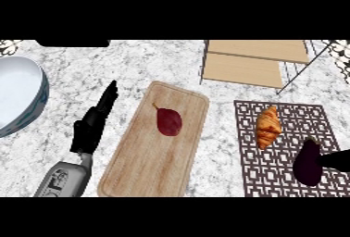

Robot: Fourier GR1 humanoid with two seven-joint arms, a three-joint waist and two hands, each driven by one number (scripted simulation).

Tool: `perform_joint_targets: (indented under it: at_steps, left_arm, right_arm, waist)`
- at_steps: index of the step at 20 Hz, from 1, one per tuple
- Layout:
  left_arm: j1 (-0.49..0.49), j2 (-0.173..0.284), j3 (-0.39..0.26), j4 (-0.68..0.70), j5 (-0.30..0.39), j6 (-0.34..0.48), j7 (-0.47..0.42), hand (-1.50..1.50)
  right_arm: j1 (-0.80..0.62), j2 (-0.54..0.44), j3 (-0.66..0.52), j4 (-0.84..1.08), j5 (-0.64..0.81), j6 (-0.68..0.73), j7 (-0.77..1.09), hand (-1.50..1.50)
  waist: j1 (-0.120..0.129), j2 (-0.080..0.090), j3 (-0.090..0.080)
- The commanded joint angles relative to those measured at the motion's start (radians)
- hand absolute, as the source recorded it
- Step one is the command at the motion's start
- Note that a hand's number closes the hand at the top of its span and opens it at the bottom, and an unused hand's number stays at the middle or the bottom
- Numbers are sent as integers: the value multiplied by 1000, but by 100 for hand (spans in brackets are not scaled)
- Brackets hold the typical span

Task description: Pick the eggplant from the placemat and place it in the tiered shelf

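I find the eggplant (309, 163) on the placemat (287, 148) at four o'clock, the right hand (336, 158) against it; whether its fingers have closed I cannot tell. The left hand (96, 122) rests with straight fingers at nine. I judge the eggplant smooth, firm, slippery: grasp mid-body. The tiered shelf (253, 62) stands at one.
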Motion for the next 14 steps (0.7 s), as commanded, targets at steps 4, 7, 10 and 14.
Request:
perform_joint_targets:
  at_steps: [4, 7, 10, 14]
  left_arm:
    - [22, -12, 14, 7, 6, -15, -21, 0]
    - [26, 6, 13, -4, -13, -18, -27, 0]
    - [19, 2, 28, 2, 8, -35, -22, 0]
    - [66, -17, 21, 35, -25, -7, -90, 0]
  right_arm:
    - [-70, 65, 9, 92, 44, 17, 163, -150]
    - [-135, 114, 59, 100, 95, 5, 238, -150]
    - [-94, 174, 93, 156, 149, -31, 174, -150]
    - [-90, 150, 42, 93, 123, 31, 231, -150]
  waist:
    - [-4, 0, 1]
    - [6, 0, 0]
    - [-1, 1, 1]
    - [-13, -2, -1]
